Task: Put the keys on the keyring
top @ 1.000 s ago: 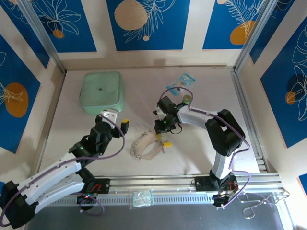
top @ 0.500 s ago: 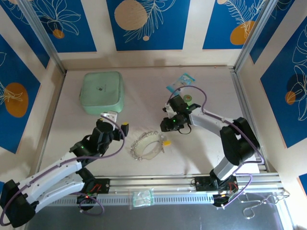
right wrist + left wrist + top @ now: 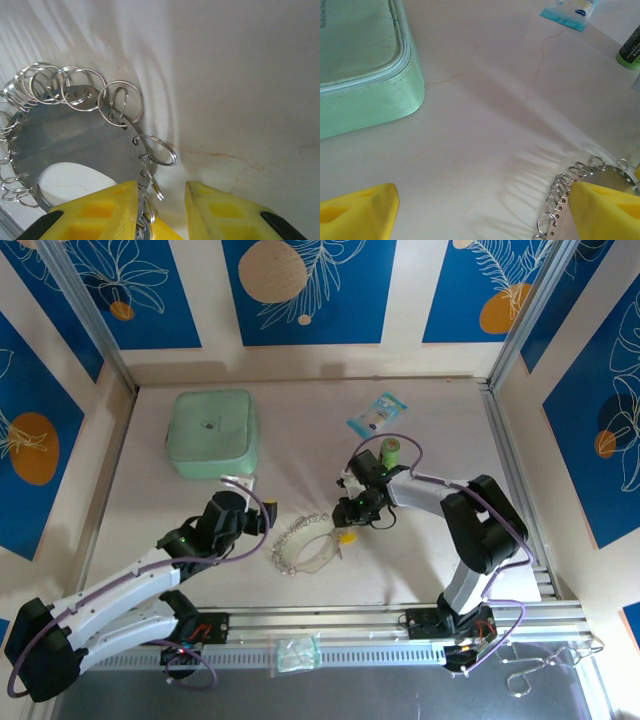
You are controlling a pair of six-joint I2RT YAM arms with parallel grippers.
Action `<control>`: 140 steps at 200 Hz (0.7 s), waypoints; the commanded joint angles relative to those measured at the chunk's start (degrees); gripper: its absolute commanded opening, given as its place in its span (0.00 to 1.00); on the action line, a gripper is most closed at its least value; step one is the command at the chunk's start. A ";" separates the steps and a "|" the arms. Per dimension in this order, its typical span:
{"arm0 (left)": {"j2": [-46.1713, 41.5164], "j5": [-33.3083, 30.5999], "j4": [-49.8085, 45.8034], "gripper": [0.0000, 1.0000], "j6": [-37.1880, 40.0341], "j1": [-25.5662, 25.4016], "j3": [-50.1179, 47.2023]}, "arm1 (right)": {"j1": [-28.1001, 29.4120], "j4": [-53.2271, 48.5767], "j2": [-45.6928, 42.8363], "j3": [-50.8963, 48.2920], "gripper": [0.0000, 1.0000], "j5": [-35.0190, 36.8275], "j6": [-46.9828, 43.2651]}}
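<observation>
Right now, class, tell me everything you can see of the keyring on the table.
The keyring is a flat, dull grey metal plate curved as a band around an open middle, with holes punched along its outer edge and small shiny wire split rings hanging through them. It lies flat on the pale table. Part of its edge reaches between the yellow fingers of the right gripper; whether they grip it is unclear.
</observation>
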 commanded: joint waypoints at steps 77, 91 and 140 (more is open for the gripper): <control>-0.81 0.12 1.22 0.87 -0.81 0.52 1.43 | 1.67 0.04 1.72 2.71 0.19 -2.16 -1.76; -0.92 0.02 1.21 0.87 -0.71 0.52 1.46 | 1.97 -0.30 1.89 3.13 0.18 -1.49 -1.99; -1.07 -0.09 1.26 0.87 -0.54 0.56 1.33 | 2.20 -1.15 2.40 4.28 0.14 0.45 -2.51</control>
